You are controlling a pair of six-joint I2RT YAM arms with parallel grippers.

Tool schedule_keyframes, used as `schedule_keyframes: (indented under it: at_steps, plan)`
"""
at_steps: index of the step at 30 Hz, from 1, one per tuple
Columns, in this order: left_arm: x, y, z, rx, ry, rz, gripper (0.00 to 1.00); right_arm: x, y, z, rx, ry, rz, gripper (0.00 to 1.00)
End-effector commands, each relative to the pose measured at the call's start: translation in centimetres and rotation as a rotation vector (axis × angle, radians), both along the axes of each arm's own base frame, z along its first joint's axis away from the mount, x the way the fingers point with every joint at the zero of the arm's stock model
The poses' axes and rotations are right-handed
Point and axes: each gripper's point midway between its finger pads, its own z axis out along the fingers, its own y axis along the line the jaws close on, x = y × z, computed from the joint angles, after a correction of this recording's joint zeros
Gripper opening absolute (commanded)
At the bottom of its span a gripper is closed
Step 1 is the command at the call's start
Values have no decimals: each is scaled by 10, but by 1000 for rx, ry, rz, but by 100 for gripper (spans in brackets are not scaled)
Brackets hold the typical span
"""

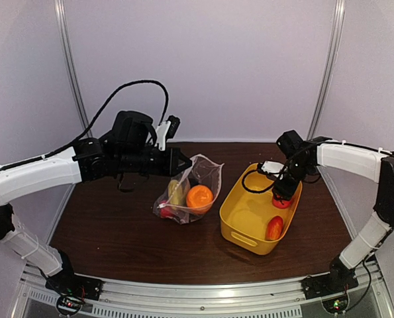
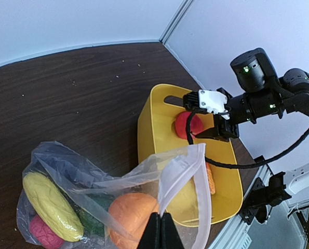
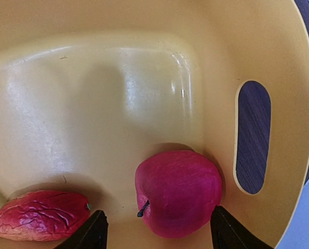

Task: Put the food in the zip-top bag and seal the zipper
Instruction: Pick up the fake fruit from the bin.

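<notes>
The clear zip-top bag [image 1: 191,187] lies mid-table with its mouth held up. My left gripper [image 2: 162,222] is shut on the bag's whitish zipper edge [image 2: 205,193]; the slider tab does not show. Inside the bag are an orange fruit [image 2: 132,213], a yellow corn [image 2: 48,203], a pink piece [image 2: 41,231] and something green [image 2: 92,220]. My right gripper [image 3: 157,233] is open, down inside the yellow tub [image 3: 118,93], its fingers either side of a red apple [image 3: 178,192]. A wrinkled red piece [image 3: 40,215] lies to the apple's left.
The yellow tub [image 1: 240,228] stands right of the bag, with handle slots [image 3: 253,137] in its end walls. An orange-red piece [image 1: 274,227] lies near its front end. The left arm [image 1: 44,173] reaches across the left of the table, and white walls enclose it.
</notes>
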Motion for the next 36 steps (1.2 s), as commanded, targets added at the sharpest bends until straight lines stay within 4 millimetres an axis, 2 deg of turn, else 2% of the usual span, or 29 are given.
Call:
schedule_keyframes:
  at_steps: [1,13,22,25,29,36]
  plan:
    - [4,-3,-6,-7,-1,-3,0,7,-17,-5,-70,-4,-69,69]
    - [3,-4,-8,-8,4,-7,0,9,-36,-34,-122,78,-158,67]
    - [2,-2,-9,-9,6,-5,0,7,-33,-49,-97,127,-165,64]
    - [2,-3,-9,-8,7,-8,0,8,-27,-46,-67,128,-162,57]
    - [2,-2,-9,-8,4,-6,0,12,-23,-29,-30,88,-166,50]
    - [3,-4,-11,-10,8,-9,0,13,-20,-4,8,39,-167,44]
